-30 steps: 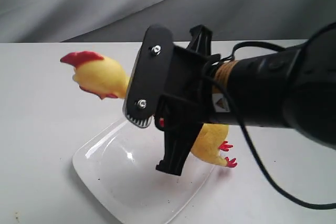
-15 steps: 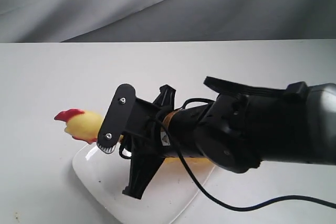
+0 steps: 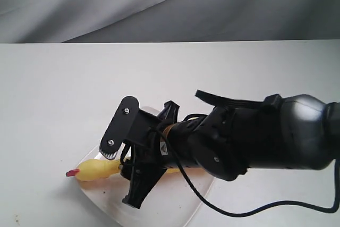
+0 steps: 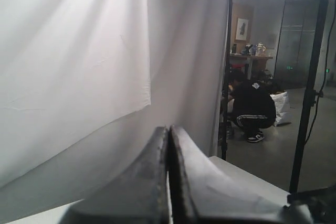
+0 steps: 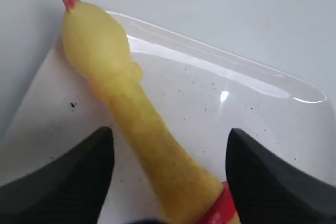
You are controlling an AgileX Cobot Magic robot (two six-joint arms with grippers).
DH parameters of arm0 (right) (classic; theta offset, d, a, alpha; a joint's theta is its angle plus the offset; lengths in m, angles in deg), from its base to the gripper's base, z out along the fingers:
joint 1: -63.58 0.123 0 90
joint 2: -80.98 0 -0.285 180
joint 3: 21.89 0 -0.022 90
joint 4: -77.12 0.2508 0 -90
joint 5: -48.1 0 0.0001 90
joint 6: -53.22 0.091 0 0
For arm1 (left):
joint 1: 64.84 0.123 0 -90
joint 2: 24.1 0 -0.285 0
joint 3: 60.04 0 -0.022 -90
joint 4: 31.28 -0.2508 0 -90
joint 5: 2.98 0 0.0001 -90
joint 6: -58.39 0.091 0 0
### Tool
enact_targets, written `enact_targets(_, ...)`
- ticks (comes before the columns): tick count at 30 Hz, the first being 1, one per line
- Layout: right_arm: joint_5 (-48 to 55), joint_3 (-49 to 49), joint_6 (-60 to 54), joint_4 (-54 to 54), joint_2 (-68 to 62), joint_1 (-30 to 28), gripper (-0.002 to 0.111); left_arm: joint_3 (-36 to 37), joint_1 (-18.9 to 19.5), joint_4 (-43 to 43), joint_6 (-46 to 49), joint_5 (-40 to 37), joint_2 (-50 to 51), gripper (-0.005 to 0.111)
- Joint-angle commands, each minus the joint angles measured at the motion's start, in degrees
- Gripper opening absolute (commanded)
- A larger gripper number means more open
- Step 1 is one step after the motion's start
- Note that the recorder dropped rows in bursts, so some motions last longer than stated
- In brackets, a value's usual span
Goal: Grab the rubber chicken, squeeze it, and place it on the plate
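The yellow rubber chicken (image 3: 99, 169) lies on the white speckled plate (image 3: 175, 207), mostly hidden in the exterior view by my right arm. Its head rests at the plate's left rim, with the red tip poking past the edge. In the right wrist view the chicken's neck (image 5: 137, 125) and red band run between the two black fingers without touching either. The plate (image 5: 231, 85) lies under them. My right gripper (image 5: 169, 134) is open, low over the plate (image 3: 121, 176). My left gripper (image 4: 169, 129) is shut on nothing and points at a white backdrop.
The plate sits near the front of a white table (image 3: 58, 94), with a grey cloth backdrop (image 3: 159, 3) behind it. A black cable (image 3: 276, 206) trails from my right arm over the table at the right front.
My right gripper has come down from above the table to the plate, bringing the chicken with it. The chicken's head has dropped from mid-air to the plate's rim.
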Motion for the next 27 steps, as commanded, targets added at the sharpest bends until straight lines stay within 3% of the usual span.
enact_targets(1, 4.40, -0.34, 0.13, 0.34, 7.22, -0.04, 0.046, 1.38, -0.23, 0.19, 0.71, -0.76, -0.23, 0.001)
enact_targets(7, 12.56, -0.34, 0.13, -0.61, 26.37, -0.04, 0.000, 1.38, -0.23, 0.19, 0.71, -1.73, -0.23, 0.001)
enact_targets(16, 12.11, -0.34, 5.11, -0.61, 53.97, -0.04, 0.000, 1.38, -0.23, 0.19, 0.71, -1.73, -0.23, 0.001)
enact_targets(27, 14.77, -0.34, 5.72, -0.17, 73.08, -0.04, 0.000, 1.38, -0.23, 0.19, 0.71, -1.73, -0.23, 0.001)
